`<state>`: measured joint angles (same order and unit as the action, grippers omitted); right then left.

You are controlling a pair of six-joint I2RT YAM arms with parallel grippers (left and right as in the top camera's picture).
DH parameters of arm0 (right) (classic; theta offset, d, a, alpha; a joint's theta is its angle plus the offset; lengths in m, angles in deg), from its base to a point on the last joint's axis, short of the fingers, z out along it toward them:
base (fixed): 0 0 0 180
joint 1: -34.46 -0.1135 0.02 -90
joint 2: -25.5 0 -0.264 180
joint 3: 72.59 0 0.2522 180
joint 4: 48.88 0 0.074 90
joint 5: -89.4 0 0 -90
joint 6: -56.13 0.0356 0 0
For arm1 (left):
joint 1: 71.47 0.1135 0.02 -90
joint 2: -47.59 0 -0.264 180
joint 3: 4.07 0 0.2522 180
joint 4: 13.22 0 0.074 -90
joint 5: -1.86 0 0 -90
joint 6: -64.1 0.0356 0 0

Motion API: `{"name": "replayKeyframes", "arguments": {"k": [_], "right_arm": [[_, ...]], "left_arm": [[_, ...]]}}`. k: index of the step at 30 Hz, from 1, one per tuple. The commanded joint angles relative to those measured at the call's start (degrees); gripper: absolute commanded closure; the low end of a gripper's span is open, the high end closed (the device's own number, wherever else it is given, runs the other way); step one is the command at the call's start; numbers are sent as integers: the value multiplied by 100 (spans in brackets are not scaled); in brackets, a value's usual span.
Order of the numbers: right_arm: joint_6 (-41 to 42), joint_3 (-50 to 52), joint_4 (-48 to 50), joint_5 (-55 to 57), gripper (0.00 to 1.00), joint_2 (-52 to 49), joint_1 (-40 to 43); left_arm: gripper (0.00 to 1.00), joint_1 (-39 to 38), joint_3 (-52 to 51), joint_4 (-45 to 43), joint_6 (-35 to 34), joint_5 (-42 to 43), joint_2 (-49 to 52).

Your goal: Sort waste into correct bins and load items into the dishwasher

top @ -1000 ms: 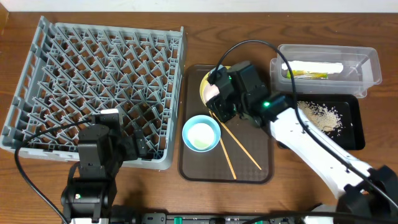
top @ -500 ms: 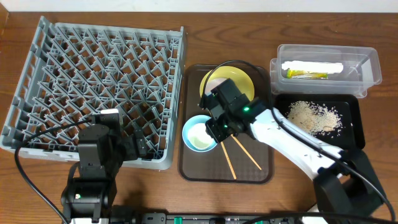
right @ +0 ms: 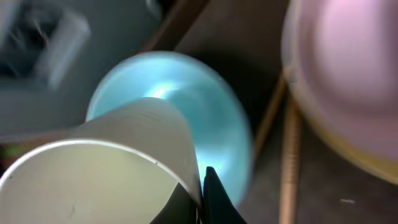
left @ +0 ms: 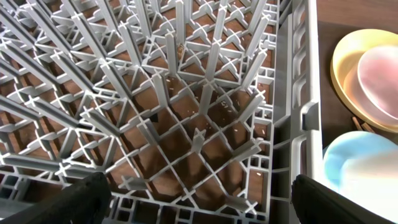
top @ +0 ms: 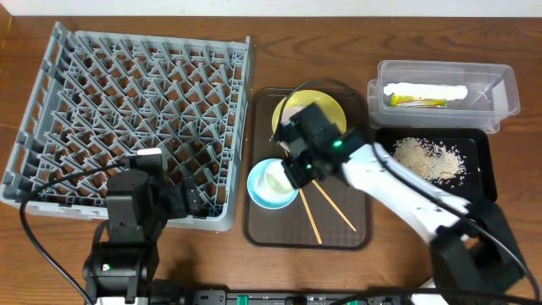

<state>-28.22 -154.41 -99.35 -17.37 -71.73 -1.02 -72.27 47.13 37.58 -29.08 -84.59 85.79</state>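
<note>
Nearest you, the left gripper (left: 202, 200) hangs low over the near right part of the grey dish rack (top: 127, 93). Its fingers (left: 74, 202) stand wide apart with nothing between them, only pegs and grid below.

Next out, on the brown serving tray (top: 347, 237):
- The light blue bowl (top: 258, 196) sits at the tray's left side, just beside the rack wall.
- The small white cup (right: 118, 155) is over that bowl, tilted, mouth toward the wrist camera.
- The right gripper (right: 200, 190) has its fingers pinched together on the cup's rim.
- You cannot tell from these views whether the cup's base touches the bowl.
- The two wooden chopsticks (top: 326, 207) lie splayed in a V just right of the bowl.

Farther back on the same tray, the yellow plate (top: 334, 110) carries the pale pink bowl (left: 380, 71).

To the right, off the serving tray, the black tray (top: 478, 182) holds the rice scraps (top: 428, 159).

Farthest, the clear tub (top: 504, 85) holds the white napkin (top: 423, 90) with the green-yellow wrapper (top: 417, 102) beside it.
</note>
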Motion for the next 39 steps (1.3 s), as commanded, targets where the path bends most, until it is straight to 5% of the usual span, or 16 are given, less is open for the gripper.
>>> {"name": "replayKeyframes", "arguments": {"k": [1,8,20,29,39], "right_arm": [[9,-516,24,-20,99,634,304],[927,-608,748,-240,99,922,844],[1027,-608,1250,-4153,99,909,1145],[1023,-608,1252,-5547,99,909,1106],[1023,-608,1248,-5904,99,909,966]], "left_arm": [[4,31,122,-70,-55,330,-9],[4,31,118,-756,-55,2472,188],[5,31,118,-3071,-55,6457,1082],[5,31,118,-4063,-319,6977,1250],[4,28,118,-4935,-625,7329,1250]]}}
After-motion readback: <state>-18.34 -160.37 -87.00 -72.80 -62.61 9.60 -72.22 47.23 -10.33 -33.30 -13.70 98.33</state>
